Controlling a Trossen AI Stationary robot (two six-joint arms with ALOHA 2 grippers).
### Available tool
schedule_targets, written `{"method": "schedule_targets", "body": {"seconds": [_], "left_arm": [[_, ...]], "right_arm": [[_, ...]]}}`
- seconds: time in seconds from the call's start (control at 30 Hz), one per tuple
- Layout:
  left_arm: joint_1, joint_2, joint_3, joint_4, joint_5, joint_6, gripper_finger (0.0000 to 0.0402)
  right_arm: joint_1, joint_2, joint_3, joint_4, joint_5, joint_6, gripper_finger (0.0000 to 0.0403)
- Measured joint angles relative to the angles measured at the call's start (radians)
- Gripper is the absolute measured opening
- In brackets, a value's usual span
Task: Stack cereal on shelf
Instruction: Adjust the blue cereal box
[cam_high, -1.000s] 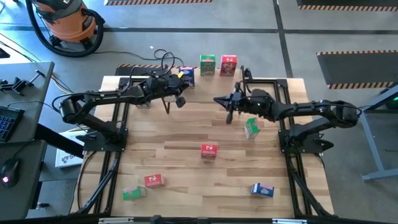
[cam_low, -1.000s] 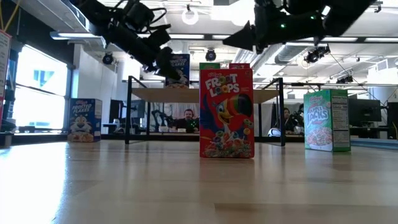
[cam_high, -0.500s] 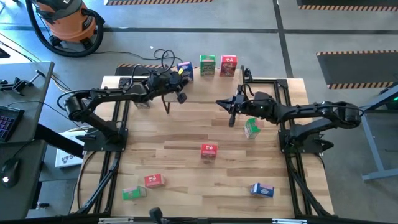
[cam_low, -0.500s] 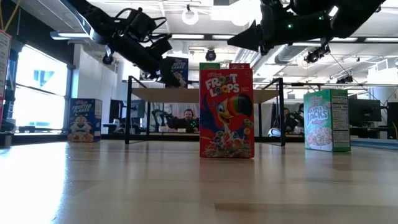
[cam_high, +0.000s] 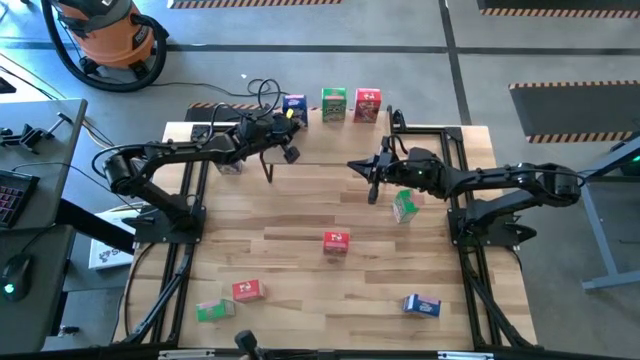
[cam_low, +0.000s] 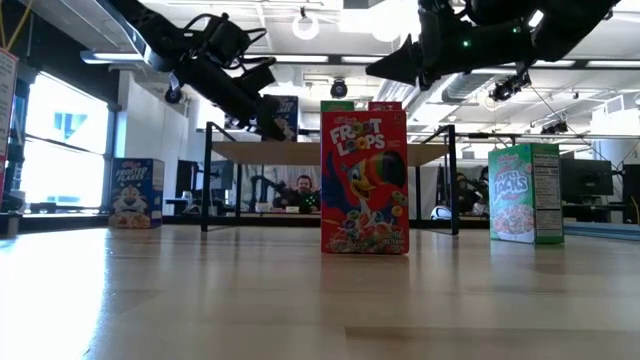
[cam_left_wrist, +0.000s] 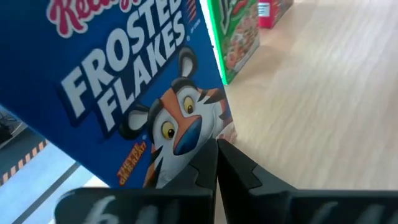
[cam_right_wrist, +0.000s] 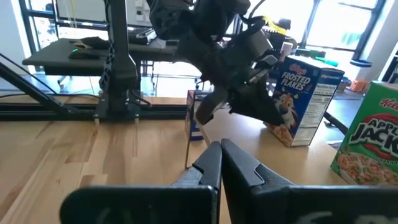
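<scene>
A blue cereal box (cam_left_wrist: 134, 93) stands upright on the light-wood shelf (cam_low: 340, 152) at the table's far edge, left of a green box (cam_high: 334, 104) and a red box (cam_high: 367, 104). My left gripper (cam_high: 290, 119) is shut, and its fingertips are against the blue box's printed front. My right gripper (cam_high: 350, 165) hovers shut over the table's middle right, holding nothing, above another green box (cam_high: 405, 207) standing on the table. My left gripper's shut fingertips (cam_left_wrist: 205, 163) press against the lower part of the blue box's printed front (cam_left_wrist: 186, 138), below the tiger's face. They come from the table's left side, slanting slightly down. The box stays upright with its bottom on the shelf (cam_right_wrist: 298, 106).
Loose boxes stand or lie on the tabletop: red (cam_high: 336, 242) in the middle, red (cam_high: 248, 290) and green (cam_high: 213, 310) near left, blue (cam_high: 421, 305) near right, and a blue one (cam_low: 137, 193) beneath the left arm. The shelf's black legs (cam_low: 208, 180) stand on the table.
My left gripper, still shut, has moved toward the table's far edge and pushed the blue box ahead of it. The box has slid upright along the shelf toward the far edge, roughly into line with the green and red boxes.
</scene>
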Motion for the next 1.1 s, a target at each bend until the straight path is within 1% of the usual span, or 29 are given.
{"method": "schedule_targets", "body": {"seconds": [0.4, 0.6, 1.03, 1.1], "left_arm": [[0.030, 0.000, 0.000, 0.009, 0.008, -0.016, 0.0000], [0.032, 0.000, 0.000, 0.028, 0.033, -0.017, 0.0000], [0.045, 0.000, 0.000, 0.046, 0.035, -0.018, 0.0000], [0.051, 0.000, 0.000, 0.059, 0.048, -0.018, 0.0000]], "right_arm": [[0.000, 0.000, 0.000, -0.015, 0.000, 0.000, 0.0000], [0.000, 0.000, 0.000, -0.016, -0.003, 0.000, 0.0000], [0.000, 0.000, 0.000, -0.016, -0.011, 0.003, 0.0000], [0.000, 0.000, 0.000, -0.016, -0.011, 0.003, 0.0000]]}}
